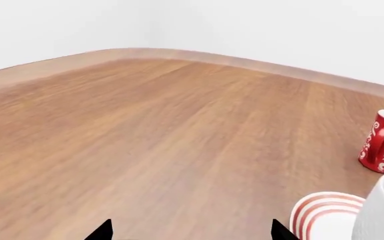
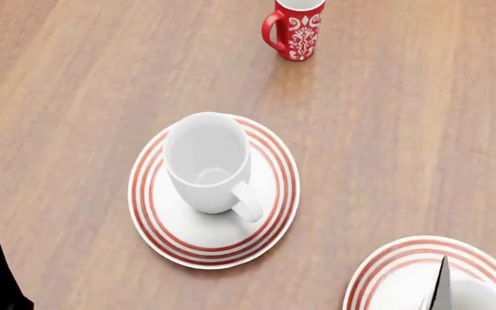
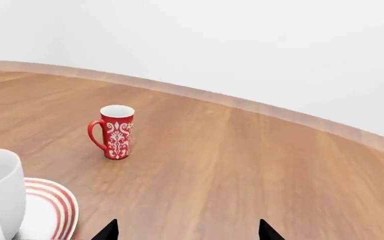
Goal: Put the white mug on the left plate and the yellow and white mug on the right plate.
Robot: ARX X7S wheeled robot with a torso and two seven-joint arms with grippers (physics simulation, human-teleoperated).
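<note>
- Head view shows the white mug (image 2: 206, 161) standing upright on the left plate (image 2: 157, 229), handle turned toward the near edge of the surface; that half of the task looks done.
- Right plate (image 2: 386, 278) lies at the near right of the surface, only partly in frame, with a white mug-like object partly visible on it.
- The remaining mug shows only in part, on the right plate, so the lie of its handle cannot be told; seeing more of it is what the next move turns on.
- Right gripper (image 3: 186, 231) shows two dark tips set well apart, jaws wide and empty, pointing past the red floral mug (image 3: 115, 131) toward the far edge.
- Left gripper (image 1: 190, 232) likewise shows jaws spread wide with nothing between them, beside the left plate.
- My judgement: the right arm, hanging over the right plate, suits the remaining mug better.
- Risk: the red floral mug is a decoy.
</note>
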